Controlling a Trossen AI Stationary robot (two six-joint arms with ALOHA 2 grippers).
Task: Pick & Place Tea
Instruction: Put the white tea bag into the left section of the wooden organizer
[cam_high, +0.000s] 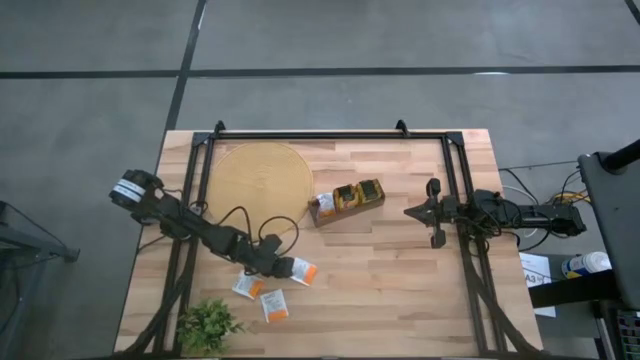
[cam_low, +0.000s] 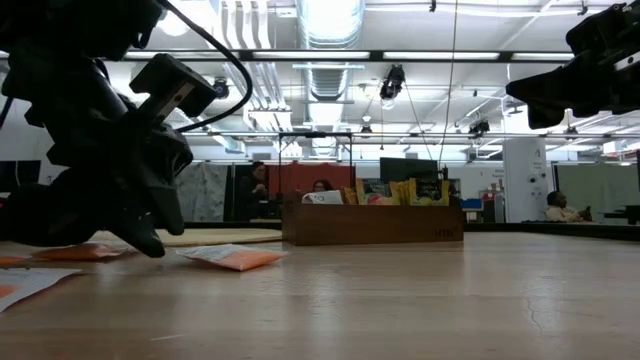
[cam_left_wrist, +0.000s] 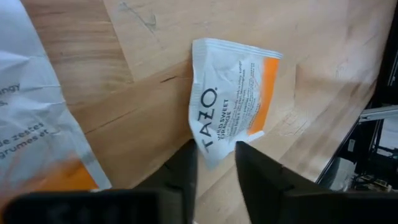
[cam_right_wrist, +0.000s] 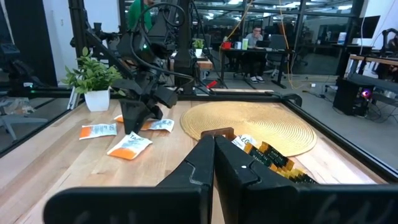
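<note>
A white and orange tea sachet lies flat on the wooden table, left of its middle. My left gripper slants down at the sachet's near corner, one finger on either side of it and a narrow gap between them. This sachet is the rightmost of four. Two of the other three tea sachets lie near the front edge. More tea stands upright in the wooden tray. My right gripper waits shut above the table's right side. My left gripper has its fingertips close on either side of the sachet's near corner, slanting down from the table's left. Whether they touch the sachet I cannot tell. The sachet lies flat on the table and is not crumpled.
A round woven mat lies at the far left. A small potted plant stands at the near left corner. A black frame rail runs along the right side. Bare wood stretches between the sachets and that rail.
</note>
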